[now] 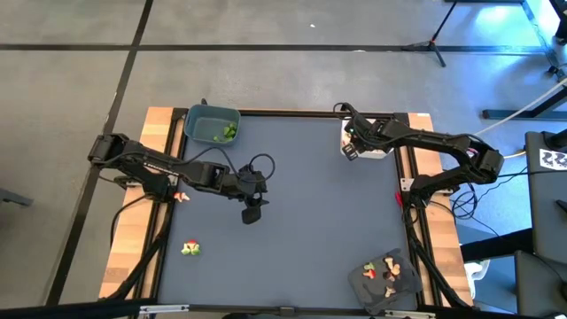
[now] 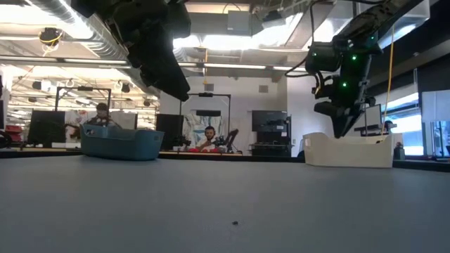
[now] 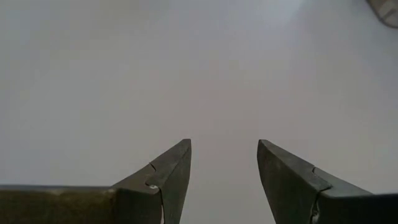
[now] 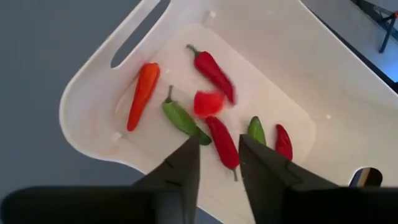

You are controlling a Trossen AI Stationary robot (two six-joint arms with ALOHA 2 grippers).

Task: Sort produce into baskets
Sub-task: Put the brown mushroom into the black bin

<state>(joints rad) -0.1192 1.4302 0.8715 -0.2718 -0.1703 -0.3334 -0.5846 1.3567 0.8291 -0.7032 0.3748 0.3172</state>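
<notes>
the dark grey shallow tray [image 1: 383, 285] sits at the table's near right corner, holding a few pale tan and reddish toy pieces. near the near left edge a small cluster of green and red toy produce [image 1: 190, 249] lies on the dark mat, and a small orange-red piece [image 1: 182, 197] lies by the left edge, just beside the left arm.

the middle of the dark grey table [image 1: 310, 204] is open, with bare mat all round the left gripper [image 1: 252, 213], which hangs over the table left of centre. its fingers [image 3: 168, 180] stand apart, with only bare mat showing between them (nothing held).

at the far left corner the blue-grey plastic tub [image 1: 211, 124] holds a few green pieces [image 1: 227, 133]. at the far right corner is the white plastic tub [image 4: 348, 106] with cut-out handles; inside lie an orange carrot-shaped piece [image 4: 143, 94], a long red chilli [image 4: 212, 70], a small red chunk [image 4: 208, 103], a green pepper [image 4: 181, 119], another red chilli [image 4: 222, 143], a short green piece [image 4: 256, 130] and a small red piece [image 4: 283, 142].

the right gripper [image 4: 219, 158] hovers just above this tub (over its rim, in the low view), fingers [image 4: 184, 163] narrowly parted and gripping nothing; the red chunk shows just beyond the fingertips.
</notes>
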